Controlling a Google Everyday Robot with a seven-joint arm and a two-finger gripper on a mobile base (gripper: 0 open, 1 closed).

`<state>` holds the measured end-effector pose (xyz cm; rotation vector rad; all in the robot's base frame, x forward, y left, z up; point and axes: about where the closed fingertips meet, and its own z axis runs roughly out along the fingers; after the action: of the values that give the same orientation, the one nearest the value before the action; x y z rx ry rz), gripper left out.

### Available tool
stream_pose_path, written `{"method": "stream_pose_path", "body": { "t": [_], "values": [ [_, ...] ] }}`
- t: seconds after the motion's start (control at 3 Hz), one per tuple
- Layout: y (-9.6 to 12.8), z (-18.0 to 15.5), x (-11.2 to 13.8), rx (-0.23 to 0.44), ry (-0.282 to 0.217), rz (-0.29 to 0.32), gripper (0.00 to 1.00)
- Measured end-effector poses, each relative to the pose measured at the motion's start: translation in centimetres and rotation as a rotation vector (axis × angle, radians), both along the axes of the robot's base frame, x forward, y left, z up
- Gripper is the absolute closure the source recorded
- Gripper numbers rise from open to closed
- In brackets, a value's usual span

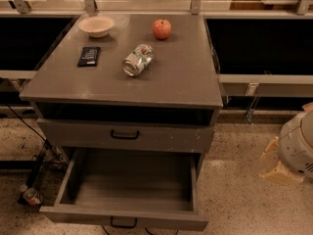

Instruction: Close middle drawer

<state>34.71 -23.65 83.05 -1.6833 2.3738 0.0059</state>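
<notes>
The middle drawer (128, 217) is grey, with a low flat front panel and a small black bar handle (123, 223). It stands pulled far out at the bottom of the grey cabinet (186, 87), and its inside is empty. Above it a taller drawer (161, 137) with a white-flecked front and a bigger black handle is closed. My gripper (275, 166) is at the lower right, at the end of the white arm (298, 143). It is to the right of the cabinet, about level with the open drawer and apart from it.
On the cabinet top lie a white bowl (96, 25), a red apple (162, 28), a tipped can (137, 59) and a dark snack bar (89, 56). Cables and a small can (32, 196) lie on the floor at the left. Speckled floor lies between cabinet and arm.
</notes>
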Motion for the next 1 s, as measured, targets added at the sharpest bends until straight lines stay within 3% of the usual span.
{"method": "stream_pose_path", "body": {
  "t": [0.33,0.67,1.0],
  "values": [
    [0.0,0.0,0.0,0.000,0.000,0.000,1.00],
    [0.5,-0.6,-2.2,0.050,-0.008,0.008,1.00],
    [1.9,-1.7,-6.5,0.096,-0.016,0.053,1.00]
  ]
}}
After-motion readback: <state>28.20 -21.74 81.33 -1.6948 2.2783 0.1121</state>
